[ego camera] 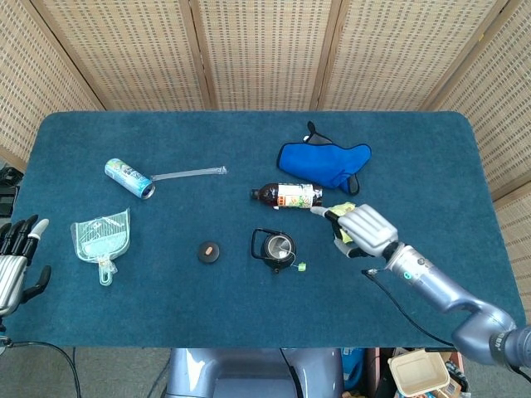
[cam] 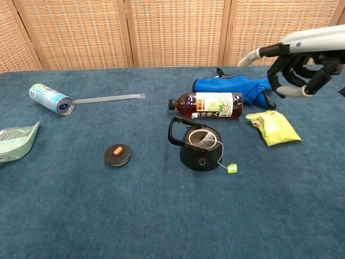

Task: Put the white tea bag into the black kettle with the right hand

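We see the white tea bag lying inside the open black kettle, its string draped over the rim to a small green tag on the blue bench just beside the kettle. The right hand hangs above the bench, well apart from the kettle, over the yellow snack packet in the head view; its fingers are spread and loosely curled, with nothing in them. The left hand sits at the near left edge, fingers apart, holding nothing. Behind the kettle lies a brown tea bottle on its side, with a blue mitt beyond it. The kettle's black lid rests to the left, near a clear dustpan, a tipped can and a clear stick.
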Motion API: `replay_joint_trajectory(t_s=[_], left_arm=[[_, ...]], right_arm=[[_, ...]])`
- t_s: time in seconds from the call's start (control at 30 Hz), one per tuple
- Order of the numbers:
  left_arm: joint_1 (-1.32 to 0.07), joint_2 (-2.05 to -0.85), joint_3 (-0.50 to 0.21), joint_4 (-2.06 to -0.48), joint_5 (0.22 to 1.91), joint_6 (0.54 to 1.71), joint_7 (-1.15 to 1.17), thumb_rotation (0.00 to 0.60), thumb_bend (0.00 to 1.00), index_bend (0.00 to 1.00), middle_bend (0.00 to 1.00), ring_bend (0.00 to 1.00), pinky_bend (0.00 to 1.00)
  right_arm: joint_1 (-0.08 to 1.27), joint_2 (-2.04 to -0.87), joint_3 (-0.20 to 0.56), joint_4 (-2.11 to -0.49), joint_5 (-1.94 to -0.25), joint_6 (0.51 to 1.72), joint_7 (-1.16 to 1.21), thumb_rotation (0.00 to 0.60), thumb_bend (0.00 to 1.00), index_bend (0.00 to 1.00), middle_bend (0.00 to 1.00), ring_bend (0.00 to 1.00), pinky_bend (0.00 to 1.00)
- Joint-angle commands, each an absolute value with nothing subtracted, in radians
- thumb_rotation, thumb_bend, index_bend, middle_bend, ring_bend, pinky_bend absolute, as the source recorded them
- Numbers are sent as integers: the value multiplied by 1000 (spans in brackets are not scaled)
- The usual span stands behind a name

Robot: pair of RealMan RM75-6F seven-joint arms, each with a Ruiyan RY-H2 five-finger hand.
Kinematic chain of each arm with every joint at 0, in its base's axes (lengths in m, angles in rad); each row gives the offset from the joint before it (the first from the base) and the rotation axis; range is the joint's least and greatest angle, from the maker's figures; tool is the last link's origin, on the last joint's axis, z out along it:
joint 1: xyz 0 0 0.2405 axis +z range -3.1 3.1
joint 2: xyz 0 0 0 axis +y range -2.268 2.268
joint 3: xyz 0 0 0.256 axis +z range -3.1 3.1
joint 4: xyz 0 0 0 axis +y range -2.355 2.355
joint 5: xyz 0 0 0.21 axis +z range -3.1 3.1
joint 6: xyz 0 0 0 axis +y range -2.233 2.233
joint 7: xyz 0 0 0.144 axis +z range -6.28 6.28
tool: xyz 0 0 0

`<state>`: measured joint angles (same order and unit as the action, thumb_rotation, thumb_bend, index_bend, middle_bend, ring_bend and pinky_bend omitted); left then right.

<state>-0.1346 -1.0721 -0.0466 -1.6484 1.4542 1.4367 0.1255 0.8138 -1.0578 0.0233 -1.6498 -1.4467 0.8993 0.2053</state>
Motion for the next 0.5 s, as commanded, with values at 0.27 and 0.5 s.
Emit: replay_joint_trajectory(t_s=[0.27, 0.5], left_arm=[[-106, -1105, -51, -1649, 1445, 1484, 135, 600, 479, 29, 0, 0, 0], [-87, -1124, -48, -1650, 1456, 1520, 137, 600, 479, 29, 0, 0, 0]], right_arm=[[577, -1080, 34, -1690, -1323, 1191, 92, 464, 596, 0, 386, 382, 509], [464, -1094, 42, -1715, -1266, 1326, 32, 357, 574, 0, 207, 163, 315]])
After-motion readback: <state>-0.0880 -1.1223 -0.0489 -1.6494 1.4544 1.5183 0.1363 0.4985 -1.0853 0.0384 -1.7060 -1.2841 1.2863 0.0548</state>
